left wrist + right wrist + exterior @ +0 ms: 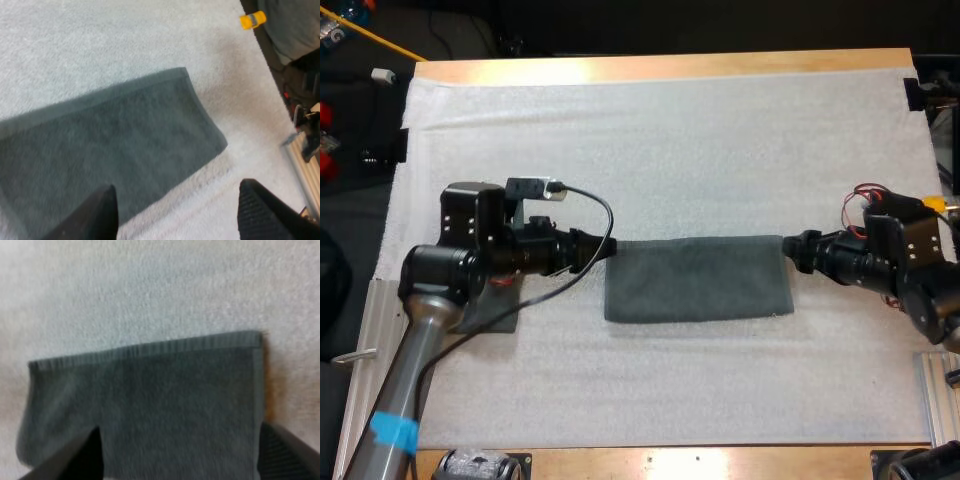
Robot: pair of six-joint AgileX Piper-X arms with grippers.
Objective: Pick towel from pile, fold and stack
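A dark grey-green towel (698,280) lies flat on the white mat (670,130) as a long folded rectangle. My left gripper (605,248) is at its left end, high over the far corner. In the left wrist view the towel (110,145) spreads ahead of the left gripper (177,186), whose fingers stand wide apart, one over the cloth and one over bare mat. My right gripper (788,245) is at the towel's right end. Its wrist view has the right gripper (180,430) open over the towel (150,395), fingers near the two side edges.
A second patch of dark cloth (485,318) lies on the mat under my left arm, partly hidden. Metal rails (370,330) run along the table's left and right sides. Wide bare mat lies beyond and in front of the towel.
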